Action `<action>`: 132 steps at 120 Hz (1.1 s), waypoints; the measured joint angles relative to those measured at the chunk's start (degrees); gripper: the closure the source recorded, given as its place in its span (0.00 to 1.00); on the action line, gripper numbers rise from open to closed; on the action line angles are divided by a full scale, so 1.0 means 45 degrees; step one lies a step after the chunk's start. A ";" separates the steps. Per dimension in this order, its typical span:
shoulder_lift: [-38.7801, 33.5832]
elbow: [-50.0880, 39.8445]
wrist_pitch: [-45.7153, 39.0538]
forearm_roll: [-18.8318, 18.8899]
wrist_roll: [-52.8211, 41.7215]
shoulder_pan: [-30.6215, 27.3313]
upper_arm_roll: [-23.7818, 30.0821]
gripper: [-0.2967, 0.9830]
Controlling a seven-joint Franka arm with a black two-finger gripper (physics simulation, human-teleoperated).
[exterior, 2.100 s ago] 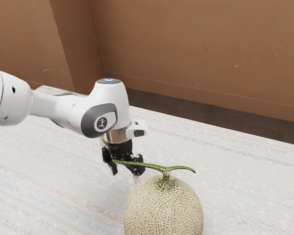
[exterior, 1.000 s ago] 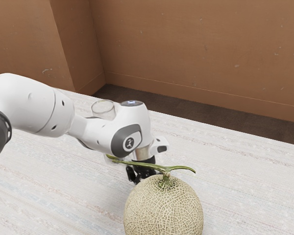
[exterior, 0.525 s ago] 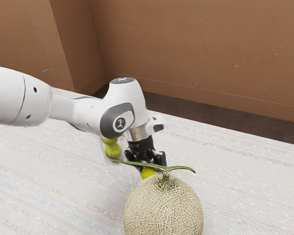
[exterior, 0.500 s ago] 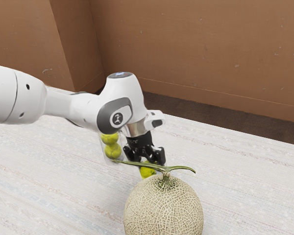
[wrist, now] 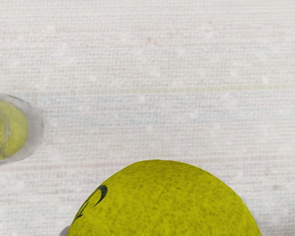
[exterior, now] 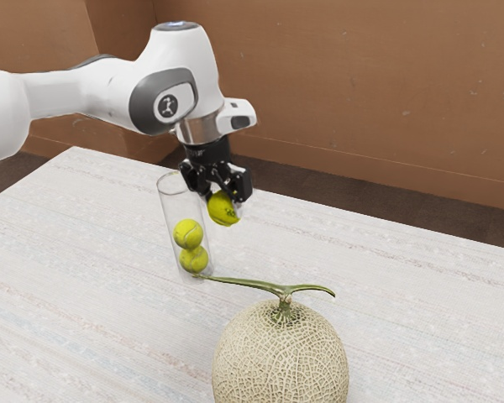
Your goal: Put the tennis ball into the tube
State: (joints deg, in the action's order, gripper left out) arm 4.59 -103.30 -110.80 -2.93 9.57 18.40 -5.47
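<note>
"Nearest item?"
"One melon (exterior: 280, 357), set on the tabletop (exterior: 403, 311)."
"Next?"
"One tennis ball (exterior: 223, 209), clasped aloft by the gripper (exterior: 224, 202)."
"Last?"
"One clear tube (exterior: 169, 217), two balls (exterior: 188, 234) stacked inside. Transfer seems in hand; the tennis ball should be centred within its rim (exterior: 159, 183), then released."

Bright, diffuse light, apparently overhead, both views: pale tabletop (exterior: 386, 277) strongly lit, white Franka arm (exterior: 175, 59) greyer underneath, brown floor (exterior: 353, 195) dim, clear tube (exterior: 169, 210) faintly highlighted, shadows soft.
</note>
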 joint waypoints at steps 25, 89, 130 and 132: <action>0.0390 0.1916 0.1138 0.0933 -0.0504 -0.0441 -0.0212 0.60; 0.2012 0.3692 0.1715 0.1931 -0.1389 -0.1458 -0.0495 0.60; 0.2002 0.3624 0.2040 0.1932 -0.1792 -0.1554 -0.0878 0.60; 0.2000 0.3621 0.2082 0.1931 -0.1807 -0.1554 -0.0879 0.60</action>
State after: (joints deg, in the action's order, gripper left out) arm 13.59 -87.00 -101.44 5.76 1.44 11.41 -9.43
